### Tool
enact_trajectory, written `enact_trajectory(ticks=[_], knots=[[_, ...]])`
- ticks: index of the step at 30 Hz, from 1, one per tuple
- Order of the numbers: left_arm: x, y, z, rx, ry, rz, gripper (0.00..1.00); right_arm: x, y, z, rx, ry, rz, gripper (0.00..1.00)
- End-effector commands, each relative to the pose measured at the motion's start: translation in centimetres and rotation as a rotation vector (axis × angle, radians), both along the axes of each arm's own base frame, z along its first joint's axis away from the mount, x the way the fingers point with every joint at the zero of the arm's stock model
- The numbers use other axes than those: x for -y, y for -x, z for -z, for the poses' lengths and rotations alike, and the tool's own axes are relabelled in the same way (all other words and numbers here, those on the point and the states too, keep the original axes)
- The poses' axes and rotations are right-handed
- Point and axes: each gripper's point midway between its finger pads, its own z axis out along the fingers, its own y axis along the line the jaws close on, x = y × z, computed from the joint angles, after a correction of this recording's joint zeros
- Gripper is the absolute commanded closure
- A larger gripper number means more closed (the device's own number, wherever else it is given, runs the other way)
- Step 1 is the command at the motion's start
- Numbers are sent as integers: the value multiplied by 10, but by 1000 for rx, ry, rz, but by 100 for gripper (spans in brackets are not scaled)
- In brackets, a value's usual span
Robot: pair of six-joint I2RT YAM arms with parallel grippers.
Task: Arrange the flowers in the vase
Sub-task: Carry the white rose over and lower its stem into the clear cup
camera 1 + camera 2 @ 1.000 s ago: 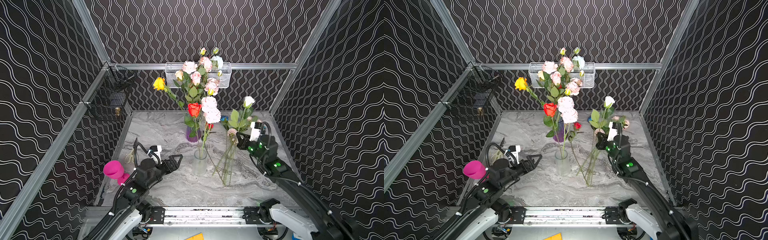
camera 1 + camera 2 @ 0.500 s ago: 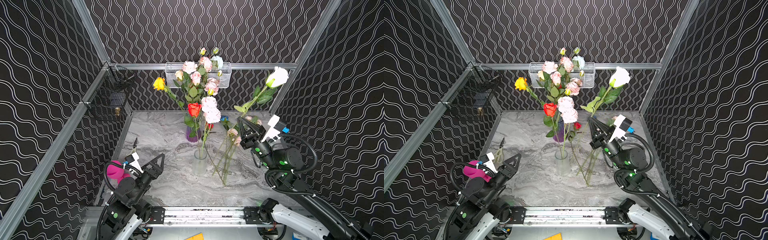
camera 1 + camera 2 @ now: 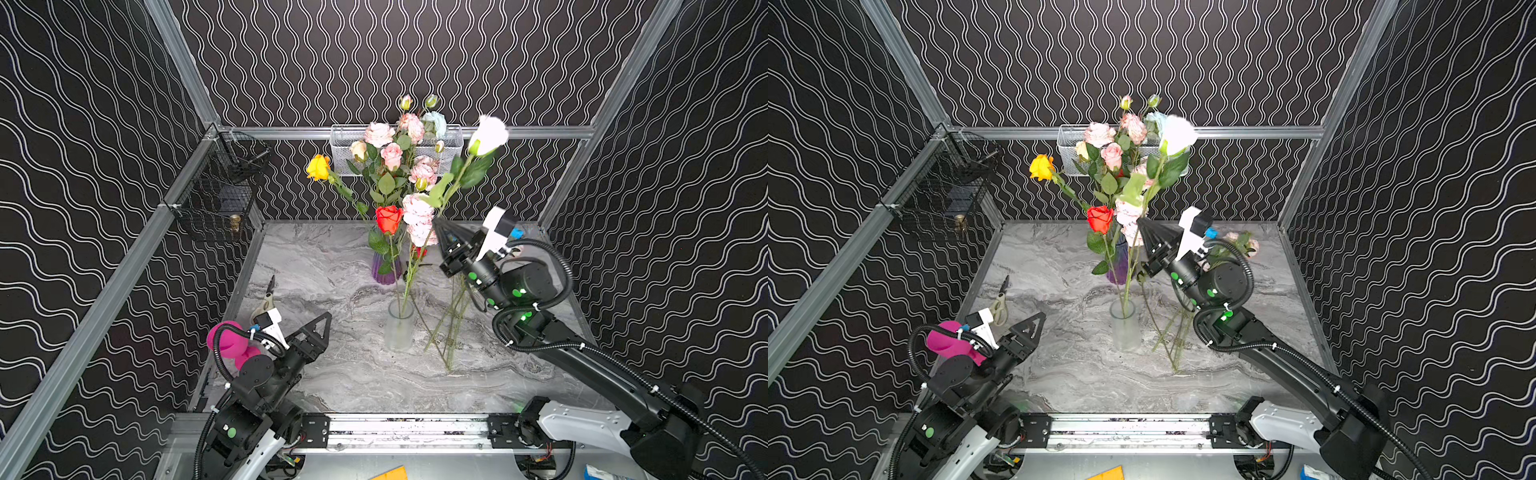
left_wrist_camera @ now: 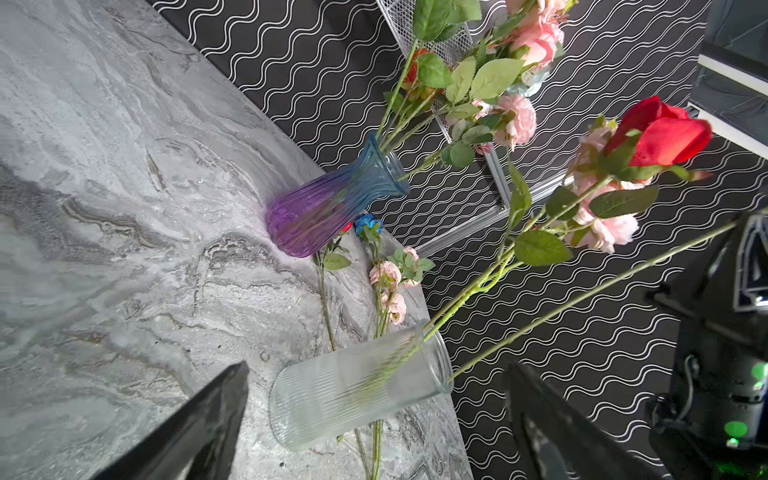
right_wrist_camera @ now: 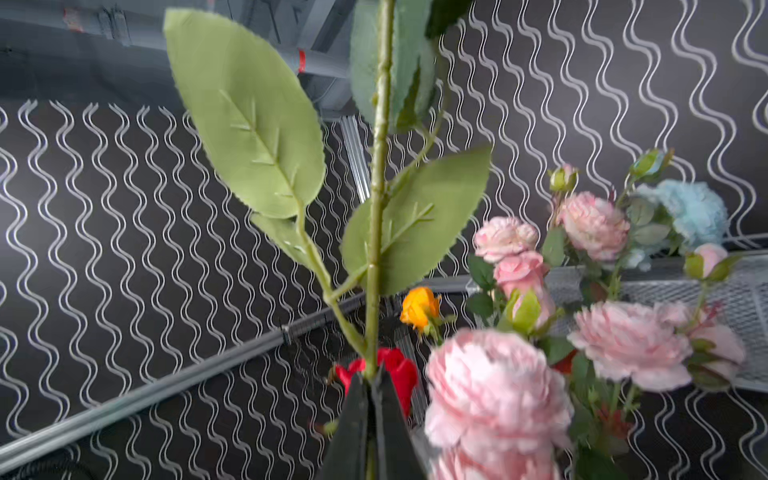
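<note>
A black-walled cell encloses a grey marble table [image 3: 316,257]. The right gripper [image 3: 435,220] is raised above the middle of the table. Its jaws are pinched tight on the green stem of a white rose [image 3: 489,134], whose head stands high near the back wall, slightly blurred in both top views. In the right wrist view the frame edge cuts that head off. Only stem and leaves show there, rising from the closed fingertips [image 5: 353,415]. In the left wrist view a long bare stem runs from that gripper down toward the mouth of the clear vase [image 4: 357,386]. Whether its end sits inside the rim or just beside it cannot be told.

The clear vase stands upright mid-table and holds a red rose [image 3: 388,219] and pale pink blooms [image 3: 417,216]. Behind it stands a purple vase [image 3: 384,272], mostly hidden by leaves and filled with pink roses [image 3: 390,153]. A yellow rose [image 3: 318,167] leans out to the left of the bunch, but which vase holds it is unclear.

Loose flowers [image 3: 451,328] lie on the table just right of the clear vase. The right arm covers most of their heads, though a few pink heads [image 3: 1241,245] show in a top view.

The left gripper [image 3: 320,328] hovers low at the near left, with its jaws spread wide and empty, pointing toward the clear vase. A magenta object [image 3: 226,338] is half hidden behind its cable, and its shape is hard to make out. Scissors [image 3: 266,299] lie nearby.
</note>
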Motion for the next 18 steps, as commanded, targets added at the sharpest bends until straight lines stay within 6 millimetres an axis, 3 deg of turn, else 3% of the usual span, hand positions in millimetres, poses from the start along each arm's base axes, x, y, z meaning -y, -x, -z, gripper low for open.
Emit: enact_trajectory(ticks=[1, 10, 14, 18], knots=[[-2, -1, 1, 7, -7, -13, 2, -13, -1, 28, -29, 94, 11, 97], [7, -5, 0, -3, -18, 20, 2, -42, -2, 97, -189, 297, -24, 79], [7, -5, 0, -10, -19, 22, 2, -51, 6, 107, -214, 362, -23, 64], [8, -6, 4, -18, -11, 23, 2, -44, 12, 105, -209, 366, 12, 57]])
